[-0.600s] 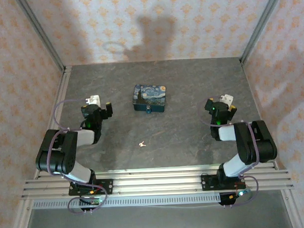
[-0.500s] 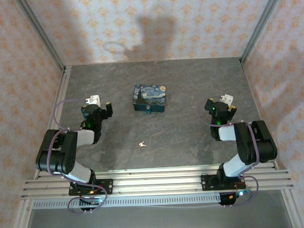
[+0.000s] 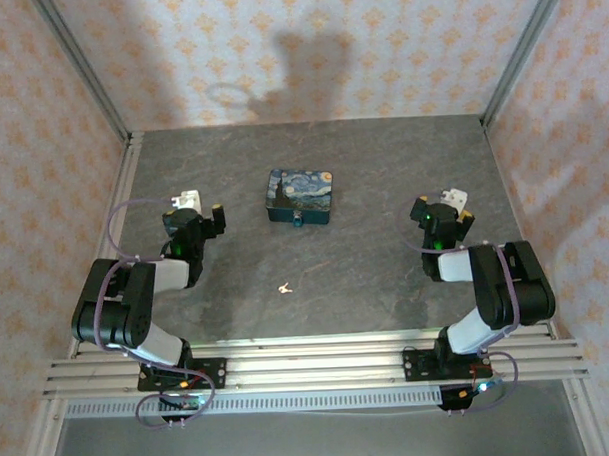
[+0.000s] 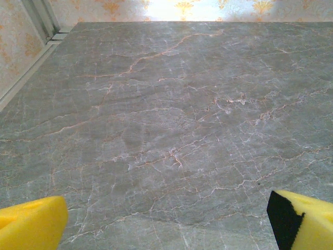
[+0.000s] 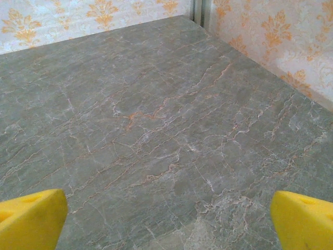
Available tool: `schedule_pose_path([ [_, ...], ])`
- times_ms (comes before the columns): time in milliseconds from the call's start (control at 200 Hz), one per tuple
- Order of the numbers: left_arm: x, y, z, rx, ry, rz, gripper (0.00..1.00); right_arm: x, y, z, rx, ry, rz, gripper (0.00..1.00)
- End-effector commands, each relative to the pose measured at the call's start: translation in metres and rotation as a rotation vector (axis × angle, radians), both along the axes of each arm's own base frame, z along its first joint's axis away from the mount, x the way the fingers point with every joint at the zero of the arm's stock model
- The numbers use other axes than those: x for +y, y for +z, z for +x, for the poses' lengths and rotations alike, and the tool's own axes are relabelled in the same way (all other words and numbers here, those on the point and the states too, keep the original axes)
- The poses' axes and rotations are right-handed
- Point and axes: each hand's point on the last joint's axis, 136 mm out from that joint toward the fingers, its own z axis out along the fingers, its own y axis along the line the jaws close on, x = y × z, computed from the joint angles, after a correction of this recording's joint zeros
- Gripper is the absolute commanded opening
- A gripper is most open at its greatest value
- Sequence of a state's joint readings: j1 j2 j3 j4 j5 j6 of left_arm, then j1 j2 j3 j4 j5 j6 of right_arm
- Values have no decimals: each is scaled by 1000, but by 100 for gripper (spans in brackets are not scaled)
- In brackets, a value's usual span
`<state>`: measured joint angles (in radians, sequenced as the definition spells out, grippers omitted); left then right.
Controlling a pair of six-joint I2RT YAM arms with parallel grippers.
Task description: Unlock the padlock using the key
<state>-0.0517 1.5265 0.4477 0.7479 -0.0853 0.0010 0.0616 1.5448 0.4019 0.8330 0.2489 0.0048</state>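
Note:
The padlock point(image 3: 297, 224), a tiny blue-teal thing, lies against the near edge of the Starry Night tin point(image 3: 301, 195) at the table's middle. The key point(image 3: 284, 287), a small pale sliver, lies on the stone about a hand's width nearer the arms. My left gripper point(image 3: 194, 208) rests low at the left, open and well apart from both. My right gripper point(image 3: 444, 207) rests low at the right, also open. In the wrist views the left gripper point(image 4: 166, 229) and the right gripper point(image 5: 167, 224) have their yellow fingertips point(image 4: 31, 224) point(image 5: 304, 221) spread wide over bare stone.
The grey marble table point(image 3: 386, 275) is walled by patterned panels, with metal frame posts point(image 3: 79, 71) at the back corners. An aluminium rail point(image 3: 309, 363) runs along the near edge by the arm bases.

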Motion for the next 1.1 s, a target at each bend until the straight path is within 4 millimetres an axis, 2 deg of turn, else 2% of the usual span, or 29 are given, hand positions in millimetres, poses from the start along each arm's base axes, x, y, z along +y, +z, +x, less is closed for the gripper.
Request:
schedule_pose_path([
  [0,3,1,-5,8,0,15,100,-2,4,-2,-8,1,-1,99],
  [676,2,1,-5,9,-2,15,100,-2,4,-3,-8,1,-1,99],
  [811,-4,1,-4,13,-52,-3,100,-1,5,-3,-13,3,0,99],
  [916,-5,9,-2,40,-58,-3,100,6,16,1,10,49,0,99],
  [1001,-4,18,0,128,-42,-26,100,9,26,4,98,61,14,99],
  [1091,-24,25,7,206,-131,-95,89,10,41,8,169,16,108,94],
])
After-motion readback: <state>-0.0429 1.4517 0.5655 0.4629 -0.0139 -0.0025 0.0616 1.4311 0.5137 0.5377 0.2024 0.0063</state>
